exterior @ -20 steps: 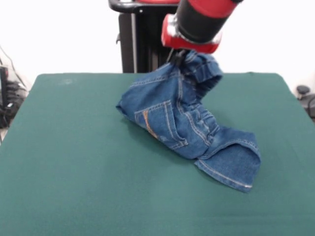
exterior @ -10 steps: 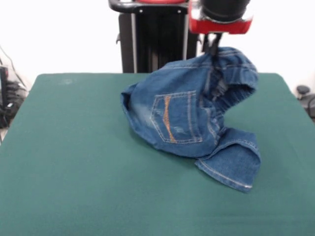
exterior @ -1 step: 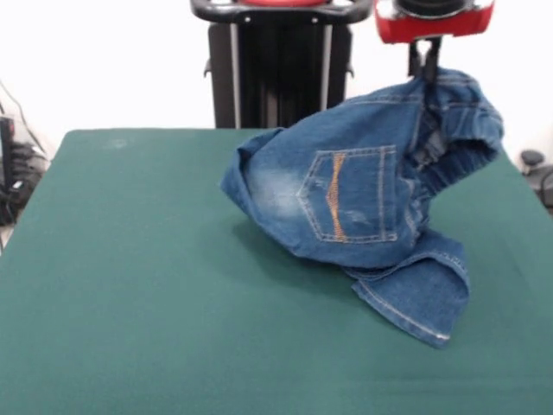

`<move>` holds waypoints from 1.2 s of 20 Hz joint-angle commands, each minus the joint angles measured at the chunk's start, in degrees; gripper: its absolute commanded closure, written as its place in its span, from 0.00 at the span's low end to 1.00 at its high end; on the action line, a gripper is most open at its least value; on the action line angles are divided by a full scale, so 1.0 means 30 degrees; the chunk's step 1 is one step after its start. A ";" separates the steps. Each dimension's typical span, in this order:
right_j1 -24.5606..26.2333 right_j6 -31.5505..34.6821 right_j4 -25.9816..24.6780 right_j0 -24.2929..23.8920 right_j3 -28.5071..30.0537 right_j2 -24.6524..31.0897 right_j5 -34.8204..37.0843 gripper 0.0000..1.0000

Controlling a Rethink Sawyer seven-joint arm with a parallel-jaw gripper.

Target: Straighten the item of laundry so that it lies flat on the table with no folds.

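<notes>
Denim jeans (exterior @ -1 step: 363,203) held pinched at waistband by gripper (exterior @ -1 step: 425,67), jaws closed on fabric. Compared with a second earlier, garment carried up and toward picture's right; back pocket now opened out and facing camera. Leg hem left resting on green table (exterior @ -1 step: 130,285). Folds remain; flattening judged unfinished. No brand or writing readable.

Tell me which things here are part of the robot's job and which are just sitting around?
Part of the job:
- jeans, bunched and partly lifted
- gripper, pinching the jeans' top edge
- green table

Just sitting around:
- black pedestal behind the table
- dark gear at the left edge
- dark objects at the right edge
</notes>
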 commanded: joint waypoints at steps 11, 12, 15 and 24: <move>-0.2317 0.1206 0.6374 0.0524 0.5292 0.3864 -0.2930 1.00; -0.2417 0.1409 0.6850 0.0700 0.5362 0.3975 -0.3173 1.00; -0.2901 0.1450 0.8110 0.0789 0.6147 0.4055 -0.3843 1.00; -0.3963 0.0145 1.2887 0.0391 0.8629 0.5139 -0.5039 1.00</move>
